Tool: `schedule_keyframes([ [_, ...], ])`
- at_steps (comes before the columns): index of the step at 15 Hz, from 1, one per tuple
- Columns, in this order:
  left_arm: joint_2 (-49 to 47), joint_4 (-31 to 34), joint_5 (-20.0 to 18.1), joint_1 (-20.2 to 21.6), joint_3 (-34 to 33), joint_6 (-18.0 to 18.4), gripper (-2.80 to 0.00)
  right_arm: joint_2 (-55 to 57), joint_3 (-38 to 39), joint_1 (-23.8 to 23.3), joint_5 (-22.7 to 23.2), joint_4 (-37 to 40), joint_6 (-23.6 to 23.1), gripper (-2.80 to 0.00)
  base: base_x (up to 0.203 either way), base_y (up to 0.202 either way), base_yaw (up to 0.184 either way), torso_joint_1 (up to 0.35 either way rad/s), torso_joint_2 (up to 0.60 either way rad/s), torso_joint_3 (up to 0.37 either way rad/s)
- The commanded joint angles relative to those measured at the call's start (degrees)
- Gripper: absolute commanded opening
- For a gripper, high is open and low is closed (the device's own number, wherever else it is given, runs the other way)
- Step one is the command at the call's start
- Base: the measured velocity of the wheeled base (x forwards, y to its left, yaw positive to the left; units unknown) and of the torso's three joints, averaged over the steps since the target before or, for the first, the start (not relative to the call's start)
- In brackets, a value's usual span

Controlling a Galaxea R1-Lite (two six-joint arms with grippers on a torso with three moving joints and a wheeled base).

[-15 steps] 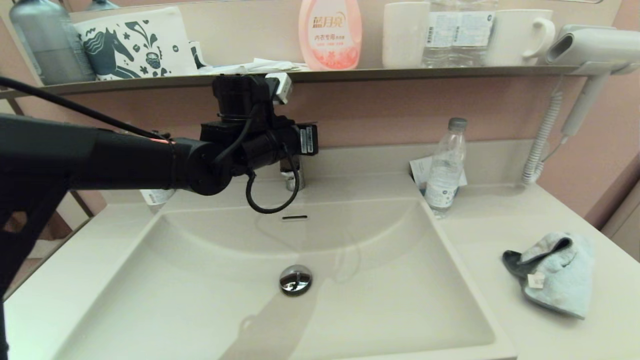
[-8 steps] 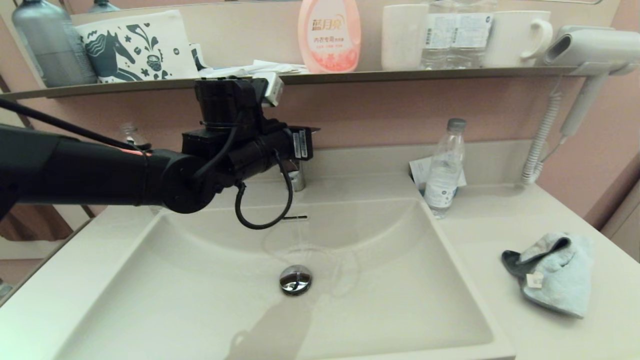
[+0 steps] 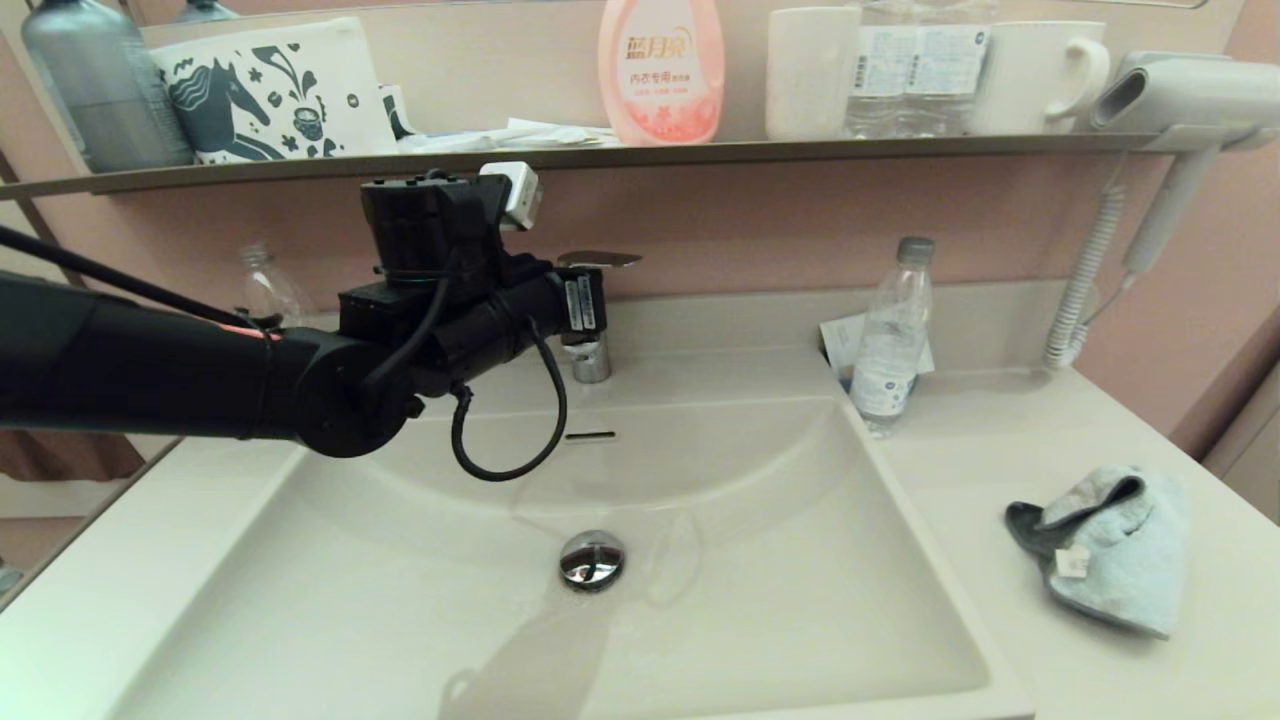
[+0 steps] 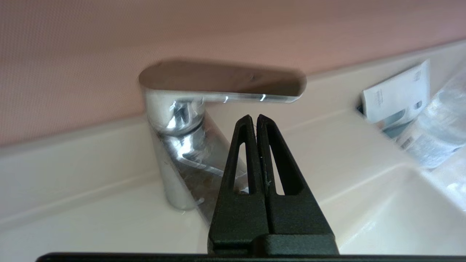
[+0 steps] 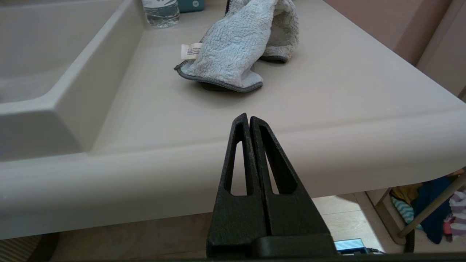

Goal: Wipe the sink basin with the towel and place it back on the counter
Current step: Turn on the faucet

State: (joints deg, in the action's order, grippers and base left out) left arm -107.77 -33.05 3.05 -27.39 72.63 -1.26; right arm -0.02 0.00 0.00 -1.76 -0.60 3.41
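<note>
The light-blue towel (image 3: 1110, 550) lies crumpled on the counter (image 3: 980, 450) right of the sink basin (image 3: 780, 610), its grey edge and white tag showing. The basin holds a chrome drain plug (image 3: 591, 557) and an overflow slot (image 3: 590, 436). My left gripper (image 4: 253, 117) is shut and empty, just in front of the chrome faucet (image 4: 178, 145) and under its handle (image 4: 222, 78). In the head view the left arm's wrist (image 3: 450, 300) hides its fingers. My right gripper (image 5: 248, 116) is shut and empty, low before the counter's front edge (image 5: 327, 145), with the towel (image 5: 240, 51) beyond it.
A clear water bottle (image 3: 890, 340) and a paper packet (image 3: 838, 340) stand at the basin's back right corner. A hair dryer (image 3: 1180, 95) hangs on the right wall. The shelf (image 3: 800, 150) above carries a pink soap bottle, cups and bottles. Another bottle (image 3: 265, 290) stands back left.
My left arm has drawn back to the left and lower, away from the faucet, so the faucet handle now shows. The towel has not moved.
</note>
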Motion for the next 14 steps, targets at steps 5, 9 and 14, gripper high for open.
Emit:
schedule_keyframes([
  [5,-1.46,-0.53,0.58,-0.73,1.42,0.26,-2.80,0.02,0.00,0.00,0.00,-0.02,0.01,-2.80,0.000,0.000,0.000,0.000,0.00,0.000],
  [9,-5.52,-1.37,1.16,-0.82,5.21,0.57,-2.80,0.02,0.00,0.00,0.00,-0.02,0.01,-2.80,0.000,0.000,0.000,0.000,0.00,0.000],
  [14,-8.51,-2.94,2.18,-1.17,7.07,1.61,-2.80,0.02,0.00,0.00,0.00,-0.02,0.01,-2.80,0.000,0.000,0.000,0.000,0.00,0.000],
])
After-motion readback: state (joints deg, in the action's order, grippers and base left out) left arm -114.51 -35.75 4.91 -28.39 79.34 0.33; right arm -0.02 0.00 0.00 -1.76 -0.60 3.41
